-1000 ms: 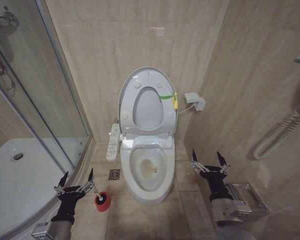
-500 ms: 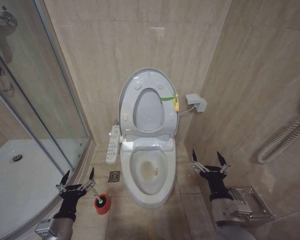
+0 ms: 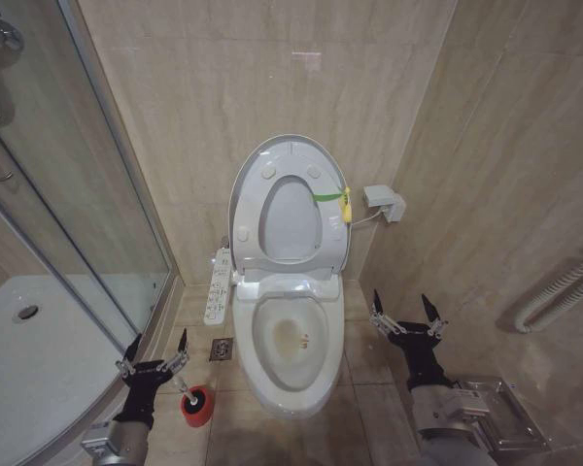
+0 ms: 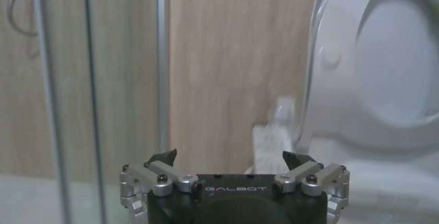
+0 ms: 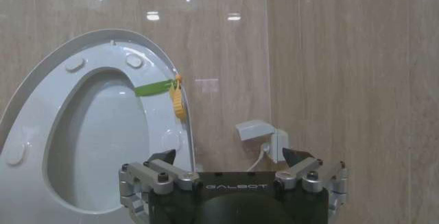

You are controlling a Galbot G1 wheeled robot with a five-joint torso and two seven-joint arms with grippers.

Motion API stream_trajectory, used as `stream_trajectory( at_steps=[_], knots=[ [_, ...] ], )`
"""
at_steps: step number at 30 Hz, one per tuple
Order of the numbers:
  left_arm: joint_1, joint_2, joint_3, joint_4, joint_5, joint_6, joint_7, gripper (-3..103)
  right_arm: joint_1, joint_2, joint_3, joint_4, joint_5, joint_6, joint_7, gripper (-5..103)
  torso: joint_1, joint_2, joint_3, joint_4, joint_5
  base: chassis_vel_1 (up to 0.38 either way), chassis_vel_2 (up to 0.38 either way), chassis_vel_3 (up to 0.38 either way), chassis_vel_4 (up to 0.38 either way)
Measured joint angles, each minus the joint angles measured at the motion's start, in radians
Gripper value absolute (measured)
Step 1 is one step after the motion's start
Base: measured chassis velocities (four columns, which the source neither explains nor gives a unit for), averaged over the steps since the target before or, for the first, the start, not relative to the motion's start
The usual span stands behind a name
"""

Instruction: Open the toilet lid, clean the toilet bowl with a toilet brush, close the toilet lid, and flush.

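Observation:
The toilet lid [image 3: 291,219] stands raised against the back wall together with the ring seat. Below it the toilet bowl [image 3: 290,342] lies open, with a yellowish stain at its bottom. The toilet brush [image 3: 179,389] sits in its red cup [image 3: 197,407] on the floor left of the bowl. My left gripper [image 3: 158,342] hangs open just above and left of the cup, touching nothing. My right gripper [image 3: 400,301] is open to the right of the bowl. In the left wrist view my left gripper [image 4: 230,155] faces the wall left of the lid. The right wrist view shows my right gripper [image 5: 230,155] before the lid [image 5: 96,131].
A glass shower enclosure [image 3: 78,194] and white shower tray [image 3: 19,369] fill the left. A control panel [image 3: 214,283] hangs on the bowl's left side, with a floor drain [image 3: 222,349] below. A wall box [image 3: 382,201], a hose [image 3: 564,286] and a metal rack [image 3: 496,413] are on the right.
The whole picture has shifted, so the camera has moved: the toilet now sits lower and closer. Both grippers keep their open pose. The left gripper now appears nearer the red cup.

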Motion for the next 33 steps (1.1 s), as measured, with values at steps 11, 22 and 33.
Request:
stream_trajectory(
  at_steps=[11, 22, 33],
  knots=[
    [-0.11, -0.009, 0.046, 0.343, 0.004, -0.088, -0.026, 100, 0.0, 0.0, 0.0, 0.0, 0.0, 0.0, 0.0, 100, 0.0, 0.0, 0.0, 0.0, -0.0002, 0.0, 0.0, 0.0, 0.0],
    [-0.198, -0.011, 0.072, 0.529, 0.009, -0.135, 0.035, 100, 0.0, 0.0, 0.0, 0.0, 0.0, 0.0, 0.0, 100, 0.0, 0.0, 0.0, -0.0002, -0.0001, 0.0, 0.0, 0.0, 0.0],
    [-0.275, -0.009, 0.09, 0.701, 0.03, -0.214, 0.105, 97, 0.0, 0.0, 0.0, 0.0, 0.0, 0.0, 0.0, 100, 0.0, 0.0, 0.0, -0.0002, -0.0001, 0.0, 0.0, 0.0, 0.0]
  ],
)
